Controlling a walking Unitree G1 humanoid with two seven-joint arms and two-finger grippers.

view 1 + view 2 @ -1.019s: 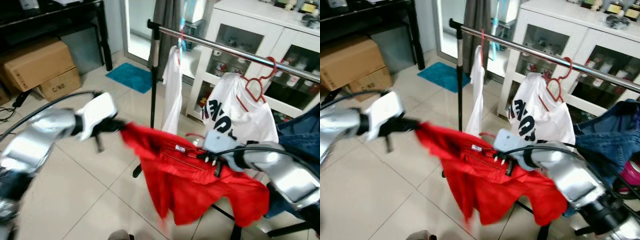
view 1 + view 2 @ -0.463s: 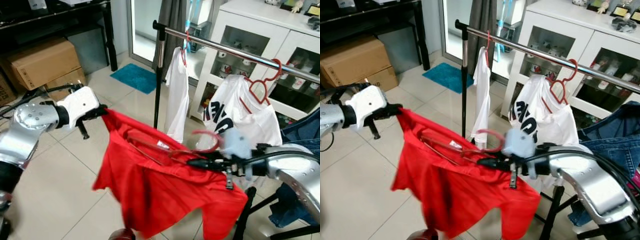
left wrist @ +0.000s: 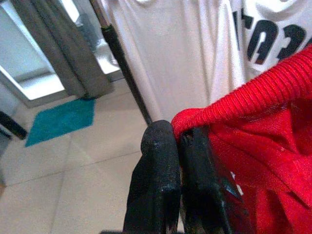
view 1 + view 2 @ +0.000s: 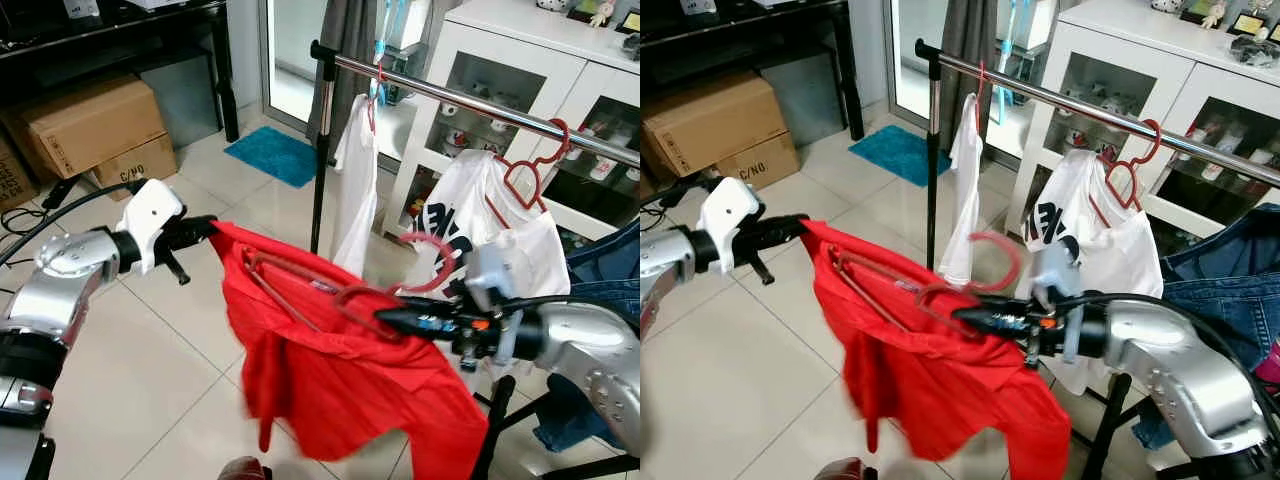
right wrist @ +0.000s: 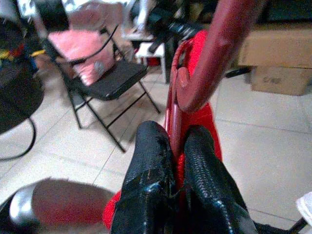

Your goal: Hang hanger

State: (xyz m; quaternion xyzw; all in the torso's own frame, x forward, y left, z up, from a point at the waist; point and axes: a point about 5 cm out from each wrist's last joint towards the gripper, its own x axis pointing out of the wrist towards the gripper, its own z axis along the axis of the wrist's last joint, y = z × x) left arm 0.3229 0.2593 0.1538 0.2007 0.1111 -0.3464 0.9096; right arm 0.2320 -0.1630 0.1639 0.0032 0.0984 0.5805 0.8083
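Note:
A red shirt (image 4: 340, 370) hangs on a dark red hanger (image 4: 330, 295), held up between my two arms in front of a metal clothes rail (image 4: 470, 97). My left gripper (image 4: 205, 229) is shut on the shirt's ribbed shoulder edge (image 3: 234, 105). My right gripper (image 4: 385, 318) is shut on the hanger's neck (image 5: 175, 122), just below its hook (image 4: 435, 262). The hook curves up, below and in front of the rail, apart from it.
On the rail hang a white shirt (image 4: 352, 180), a white printed shirt on a red hanger (image 4: 490, 230) and denim clothes (image 4: 610, 280). A white glass-door cabinet (image 4: 520, 80) stands behind. Cardboard boxes (image 4: 90, 130) and a teal mat (image 4: 275, 157) are at the left. A folding chair (image 5: 107, 80) stands behind me.
The view has shifted slightly. My right arm lifted the shirt; the hanger now sits more tilted and the red cloth has swung down and bunched under my right gripper.

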